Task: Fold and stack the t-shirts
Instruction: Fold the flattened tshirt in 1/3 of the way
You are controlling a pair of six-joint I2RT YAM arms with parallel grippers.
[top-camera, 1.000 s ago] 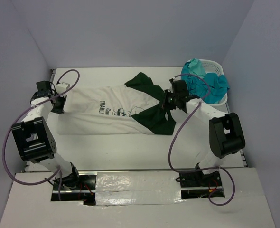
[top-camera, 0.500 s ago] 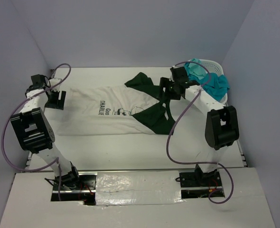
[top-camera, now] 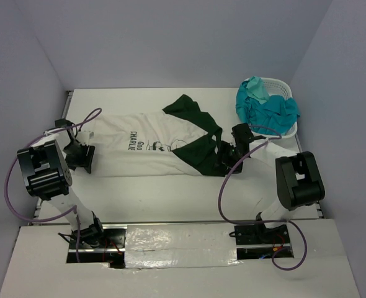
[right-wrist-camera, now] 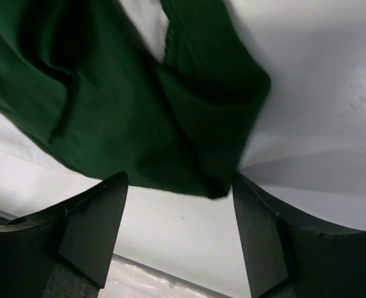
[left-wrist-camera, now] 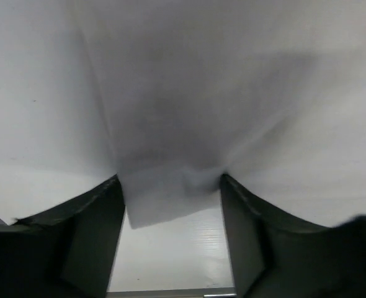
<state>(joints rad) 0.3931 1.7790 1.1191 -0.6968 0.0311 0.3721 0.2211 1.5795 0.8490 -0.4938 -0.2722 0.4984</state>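
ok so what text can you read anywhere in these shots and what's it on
"CHARLIE": printed dark on the white t-shirt, lying sideways in the top view.
"Goo...": the printed line beside it on the same shirt; its end is too blurred to read.
No other text shows in any view.

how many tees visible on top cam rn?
2: the white printed tee is spread flat mid-table, its dark green sleeves at the right end, and the teal tee is heaped in the basket. That heap may hide more.
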